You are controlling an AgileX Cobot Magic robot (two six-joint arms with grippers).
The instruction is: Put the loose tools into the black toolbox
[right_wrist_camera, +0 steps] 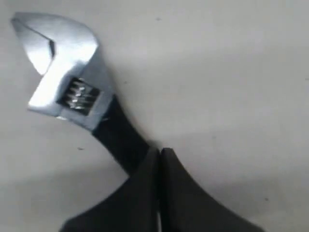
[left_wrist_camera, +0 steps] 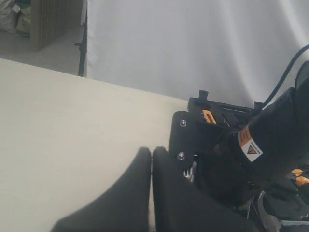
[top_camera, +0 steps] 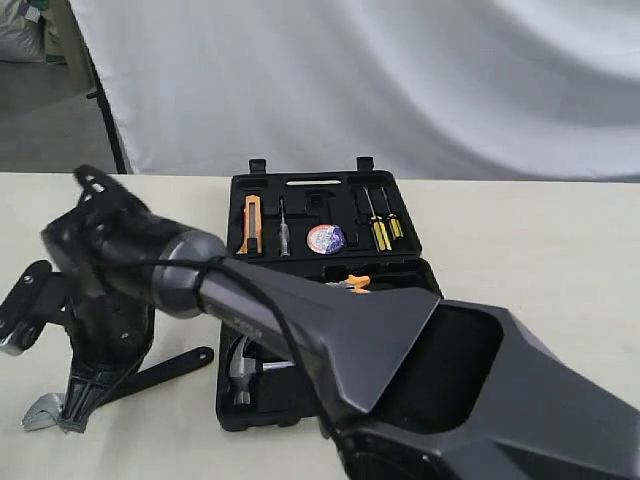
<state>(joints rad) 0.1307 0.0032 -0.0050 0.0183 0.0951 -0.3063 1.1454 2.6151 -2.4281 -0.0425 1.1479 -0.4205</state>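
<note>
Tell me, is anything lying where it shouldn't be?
Yes: the adjustable wrench lies on the table, outside the open black toolbox, under the right gripper. The hammer and tape roll already sit inside.

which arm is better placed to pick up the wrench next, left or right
Right. The right gripper sits over the wrench handle. The left gripper is shut over the table, with no tool at its tips.

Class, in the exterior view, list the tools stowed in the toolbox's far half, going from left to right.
In order: orange-handled tool → slim silver screwdriver → tape roll → pair of yellow-handled screwdrivers.
</note>
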